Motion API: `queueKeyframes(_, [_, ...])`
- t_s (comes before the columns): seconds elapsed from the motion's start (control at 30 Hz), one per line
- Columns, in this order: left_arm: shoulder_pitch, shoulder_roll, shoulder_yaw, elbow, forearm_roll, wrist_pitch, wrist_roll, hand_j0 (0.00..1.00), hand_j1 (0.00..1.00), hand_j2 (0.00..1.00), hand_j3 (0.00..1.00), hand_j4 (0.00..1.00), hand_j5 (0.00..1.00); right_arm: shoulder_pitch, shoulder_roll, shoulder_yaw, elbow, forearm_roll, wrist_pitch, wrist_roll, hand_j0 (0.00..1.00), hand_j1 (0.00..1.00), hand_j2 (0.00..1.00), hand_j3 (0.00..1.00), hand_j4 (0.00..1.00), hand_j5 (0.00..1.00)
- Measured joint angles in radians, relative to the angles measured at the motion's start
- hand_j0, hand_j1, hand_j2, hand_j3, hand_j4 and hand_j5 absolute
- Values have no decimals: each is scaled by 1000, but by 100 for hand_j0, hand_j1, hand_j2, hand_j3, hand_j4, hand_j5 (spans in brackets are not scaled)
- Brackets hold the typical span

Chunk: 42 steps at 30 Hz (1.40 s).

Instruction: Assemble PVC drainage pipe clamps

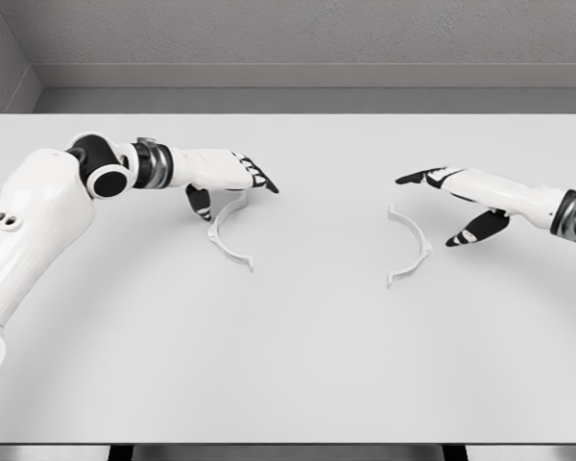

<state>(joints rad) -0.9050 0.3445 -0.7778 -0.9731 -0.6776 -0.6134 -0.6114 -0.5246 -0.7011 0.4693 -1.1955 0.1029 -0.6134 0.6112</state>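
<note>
Both robot hands hover low over the white tabletop (288, 375), each near its own half of the pipe clamp, and neither has taken hold of anything. On the left, the left robot hand (232, 178) reaches in with its fingers extended and relaxed, dark fingertips pointing toward the middle of the tabletop and the thumb hanging down beneath the palm. On the right, the right robot hand (458, 197) mirrors it, fingers stretched out toward the centre, thumb dropped below, holding nothing.

As for progress, the assembly looks barely begun. Two white half-ring pieces lie flat and well apart, with bare tabletop between them, so nothing is joined yet. Grasping each half, bringing the two together and mating their ends all appear to be left.

Lying just below and beside the left robot hand, the left clamp half (228, 233) has its upper end close under the fingers, near the thumb; whether thumb and plastic touch cannot be told from this view. Its arc bulges toward the left and its ends point right. Opposite it, the right clamp half (412, 246) sits just left of and below the right robot hand, near the thumb but apart from it, bulging toward the right, so the two open sides face each other.
</note>
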Motion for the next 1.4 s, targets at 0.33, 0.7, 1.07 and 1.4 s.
queueKeyframes(0.33, [0, -27, 6, 9, -31, -1, -2, 100, 100, 100, 100, 100, 100, -12, 30, 12, 35, 14, 0, 0, 100, 100, 100, 100, 100, 100])
queueKeyframes(0.7, [0, -66, -12, 6, -9, 0, 0, 100, 100, 100, 100, 100, 100, -20, 59, 20, 74, 25, 0, 0, 100, 100, 100, 100, 100, 100])
queueKeyframes(1.07, [-12, 6, -6, -39, 62, 0, 0, 100, 100, 100, 100, 100, 100, -31, 88, 24, 76, 24, 0, 0, 100, 100, 100, 100, 100, 100])
queueKeyframes(1.4, [-66, -166, 6, -4, 102, 0, 0, 100, 100, 100, 100, 100, 100, -49, 108, 25, 76, 22, 0, 0, 100, 100, 100, 100, 100, 100])
